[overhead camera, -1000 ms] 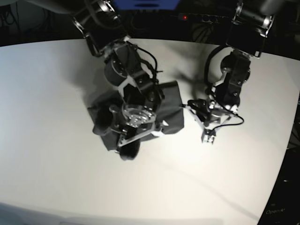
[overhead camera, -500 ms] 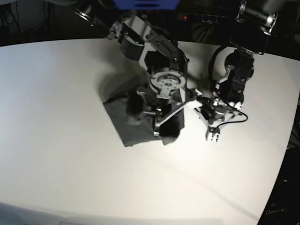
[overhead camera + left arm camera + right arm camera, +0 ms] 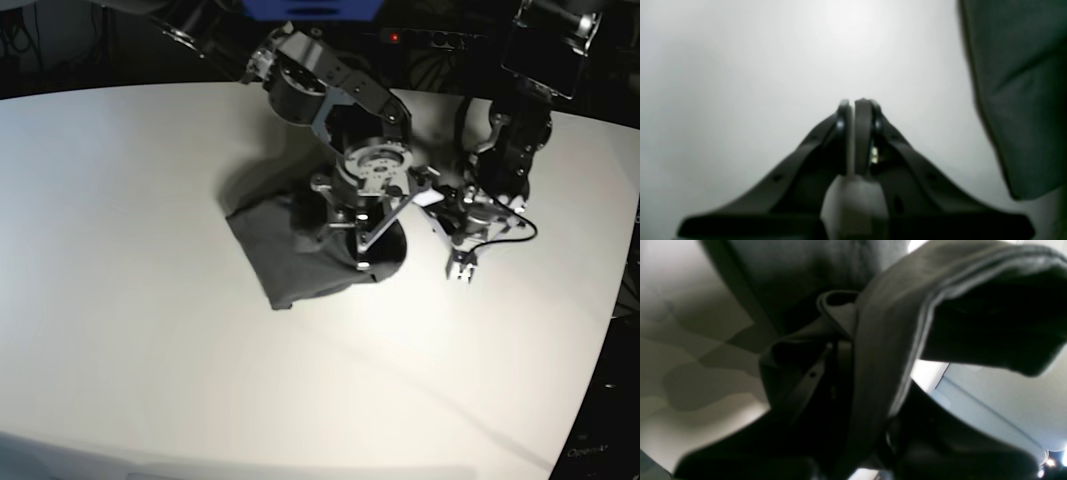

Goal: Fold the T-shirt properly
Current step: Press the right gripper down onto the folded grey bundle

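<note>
Right hand clamped on a lifted fold of the T-shirt; left hand closed, empty, just beside the T-shirt on the bench.

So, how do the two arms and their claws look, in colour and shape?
Both arms are mostly black with silver metal parts. The right arm has a round silver wrist plate and pale brackets. The left arm carries a thin black cable looping near its wrist. The left claw has two slim, dark, straight fingers widening toward a black base. The right claw is dark too.
</note>
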`<action>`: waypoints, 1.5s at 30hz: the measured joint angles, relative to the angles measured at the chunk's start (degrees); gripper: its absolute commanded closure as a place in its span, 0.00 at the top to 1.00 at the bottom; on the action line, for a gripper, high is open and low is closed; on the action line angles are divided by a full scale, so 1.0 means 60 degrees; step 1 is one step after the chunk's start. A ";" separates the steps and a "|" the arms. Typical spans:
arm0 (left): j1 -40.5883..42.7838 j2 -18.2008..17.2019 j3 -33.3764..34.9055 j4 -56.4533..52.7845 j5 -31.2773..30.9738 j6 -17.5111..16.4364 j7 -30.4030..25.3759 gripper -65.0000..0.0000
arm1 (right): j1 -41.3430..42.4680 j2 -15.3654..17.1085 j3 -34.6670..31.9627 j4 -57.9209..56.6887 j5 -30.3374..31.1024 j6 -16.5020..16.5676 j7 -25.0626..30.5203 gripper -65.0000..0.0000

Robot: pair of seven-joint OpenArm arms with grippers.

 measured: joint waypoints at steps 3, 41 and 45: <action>-0.0007 0.0004 0.0000 0.0084 0.0033 0.0000 0.0208 0.05 | 0.0208 0.0051 -0.0036 -0.0084 0.0007 0.0007 0.0033 0.00; 0.0197 0.0018 -0.0018 0.0171 0.0113 0.0004 0.0106 0.05 | 0.0750 0.0051 0.0047 -0.1377 0.0044 0.0040 0.0878 0.83; 0.0448 -0.0149 -0.0018 0.0441 0.0047 0.0004 0.0117 0.05 | 0.0506 0.0022 0.0055 -0.1344 -0.0025 0.0036 0.0721 0.83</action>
